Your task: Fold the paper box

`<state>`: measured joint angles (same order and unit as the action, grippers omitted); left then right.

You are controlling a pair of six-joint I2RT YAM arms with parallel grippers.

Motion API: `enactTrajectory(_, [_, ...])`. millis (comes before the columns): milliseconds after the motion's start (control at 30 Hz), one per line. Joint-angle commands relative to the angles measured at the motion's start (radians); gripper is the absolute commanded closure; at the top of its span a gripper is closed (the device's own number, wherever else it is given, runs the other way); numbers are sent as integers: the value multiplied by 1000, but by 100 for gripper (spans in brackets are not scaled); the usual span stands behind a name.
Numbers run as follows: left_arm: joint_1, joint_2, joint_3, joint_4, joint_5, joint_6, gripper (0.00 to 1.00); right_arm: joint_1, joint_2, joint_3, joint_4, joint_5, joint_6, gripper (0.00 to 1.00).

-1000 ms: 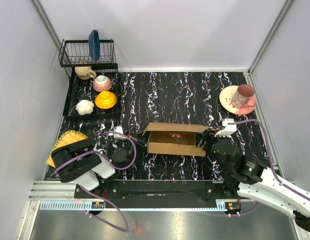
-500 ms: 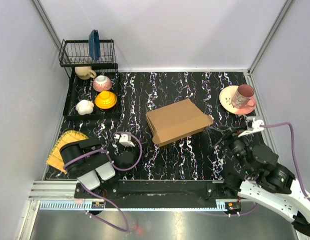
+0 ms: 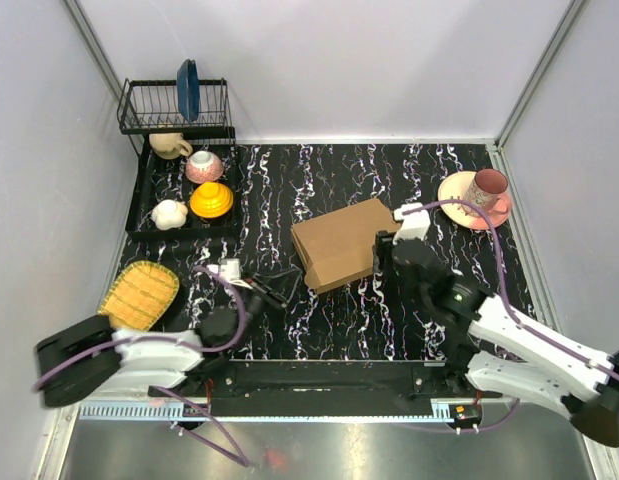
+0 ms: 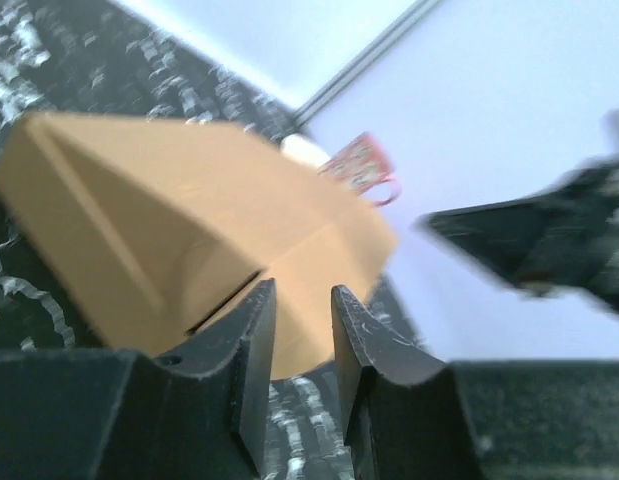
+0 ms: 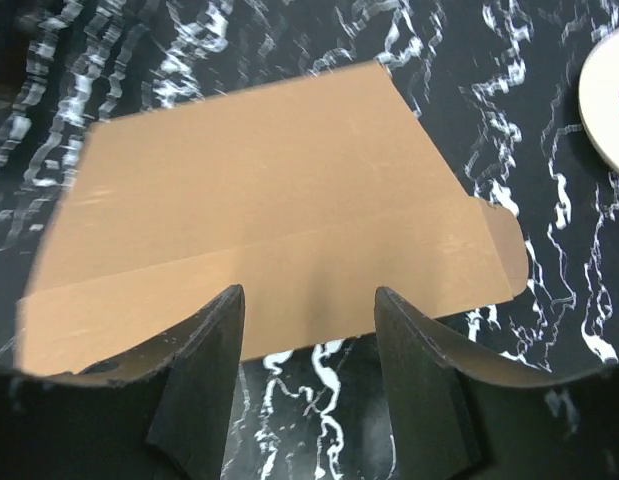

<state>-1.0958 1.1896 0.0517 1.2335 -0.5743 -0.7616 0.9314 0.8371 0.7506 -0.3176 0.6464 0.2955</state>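
Paper box (image 3: 349, 245) lies lid-down mid-tabletop (image 3: 319, 180), askew; both hands are empty.

The step looks like pressing the lid shut. A rounded tab (image 5: 499, 250) juts out at the box's right end, so I'd judge it untucked. To do it well, come down flat on the lid close to the near crease, not on the unsupported middle. Brace the left corner so the box cannot skate on the tabletop, then work the tab in. The right hand (image 3: 384, 250) sits over the box's right end, fingers (image 5: 214, 340) spread wide with nothing between them. Whether it touches the lid I cannot tell. The left hand (image 3: 274, 288) is just off the near-left corner, fingers (image 4: 254, 350) parted by a narrow gap, gripping nothing and pointed at the box side.
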Motion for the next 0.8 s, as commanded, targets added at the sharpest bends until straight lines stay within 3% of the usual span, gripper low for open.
enactTrajectory(0, [-27,-391,-83,-493,-38,36,69,-196,123,-3,95,-154,57,41])
enactTrajectory(33, [-30,-495,-19,-654,-83,83,69,-213,137,-23,130,-206,66,44])
enactTrajectory(100, [-29,-605,-3,-693,-123,126,69,-242,190,-34,161,-250,62,48])
enactTrajectory(200, [-29,-636,39,-729,-162,150,68,-249,272,-43,167,-283,71,52])
enactTrajectory(500, [-29,-276,255,-681,-117,120,57,-256,385,-135,181,-361,155,57])
enactTrajectory(767, [39,-159,407,-640,-159,196,47,-261,301,-108,138,-361,159,57])
